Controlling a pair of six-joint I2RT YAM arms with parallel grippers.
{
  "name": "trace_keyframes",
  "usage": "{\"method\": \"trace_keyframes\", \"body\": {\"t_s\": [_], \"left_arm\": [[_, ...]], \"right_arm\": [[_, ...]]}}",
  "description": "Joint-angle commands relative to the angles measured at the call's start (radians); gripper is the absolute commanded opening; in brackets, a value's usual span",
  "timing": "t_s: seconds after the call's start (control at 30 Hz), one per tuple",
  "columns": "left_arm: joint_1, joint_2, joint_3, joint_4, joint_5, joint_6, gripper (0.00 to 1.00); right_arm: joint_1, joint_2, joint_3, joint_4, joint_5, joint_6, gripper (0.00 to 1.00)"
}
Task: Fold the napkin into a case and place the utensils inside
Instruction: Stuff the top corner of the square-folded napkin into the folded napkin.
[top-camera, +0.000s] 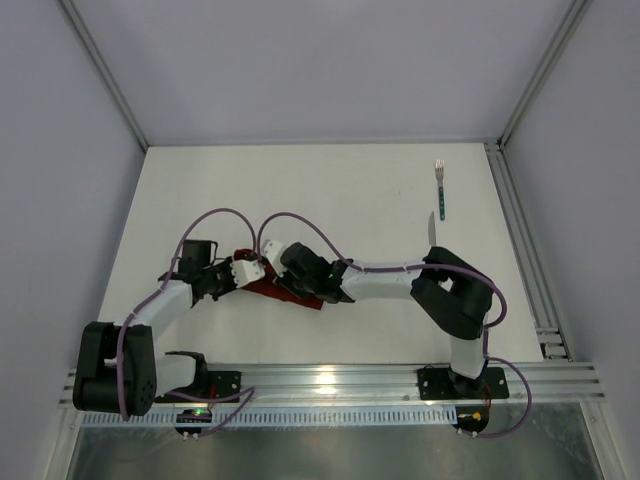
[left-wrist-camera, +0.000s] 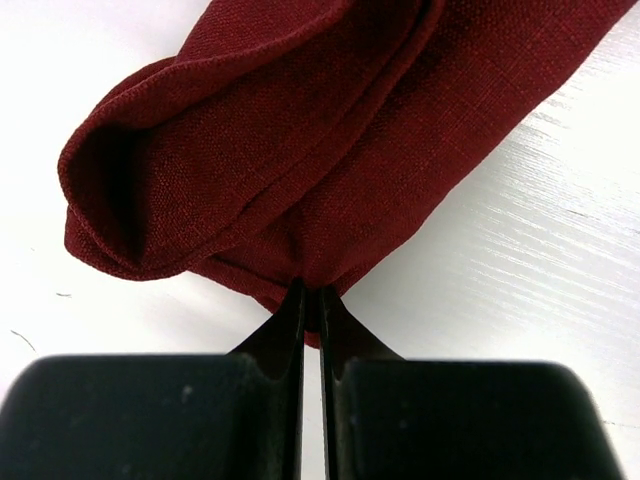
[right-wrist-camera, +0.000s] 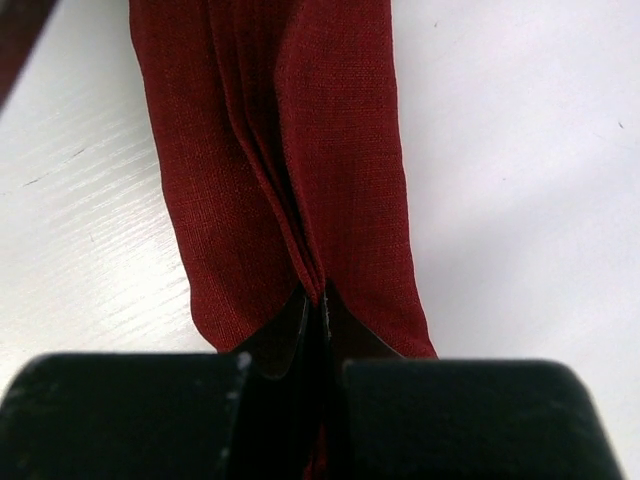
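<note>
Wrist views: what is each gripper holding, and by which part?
Both hold the napkin: left gripper pinches one folded end's edge; right gripper pinches layered folds at another edge.

Napkin (top-camera: 272, 290): plain dark red cloth, folded into a narrow, layered strip, lying flat left of centre toward the near edge.
Fork (top-camera: 439, 188): silver head, teal handle, tines toward the far edge, near the far right corner.
Knife (top-camera: 431, 229): just nearer than the fork, only the silver blade visible.
</note>
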Motion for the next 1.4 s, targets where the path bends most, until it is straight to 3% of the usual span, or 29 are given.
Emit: {"method": "trace_keyframes", "body": {"t_s": [0.0, 0.4, 0.87, 0.93, 1.07, 1.17, 1.37], "left_arm": [[-0.006, 0.025, 0.002, 0.004, -0.016, -0.052, 0.0], [-0.009, 0.009, -0.013, 0.008, -0.01, -0.066, 0.0], [-0.01, 0.007, -0.007, -0.008, -0.009, -0.083, 0.0], [-0.009, -0.016, 0.008, -0.042, 0.0, -0.107, 0.04], [0.025, -0.103, 0.095, -0.174, 0.108, -0.147, 0.26], [0.068, -0.171, 0.144, -0.272, 0.172, -0.172, 0.36], [0.166, -0.192, 0.278, -0.484, 0.258, -0.143, 0.39]], "right_arm": [[0.018, -0.074, -0.004, 0.044, 0.006, 0.046, 0.04], [0.031, -0.12, -0.045, 0.078, -0.026, 0.207, 0.04], [0.046, 0.035, -0.061, 0.104, -0.04, 0.293, 0.04], [0.048, 0.049, -0.065, 0.089, -0.011, 0.298, 0.04], [0.044, 0.056, -0.084, 0.096, 0.0, 0.316, 0.04], [0.043, 0.065, -0.077, 0.104, -0.008, 0.322, 0.04], [0.038, 0.078, -0.074, 0.118, -0.011, 0.324, 0.04]]}}
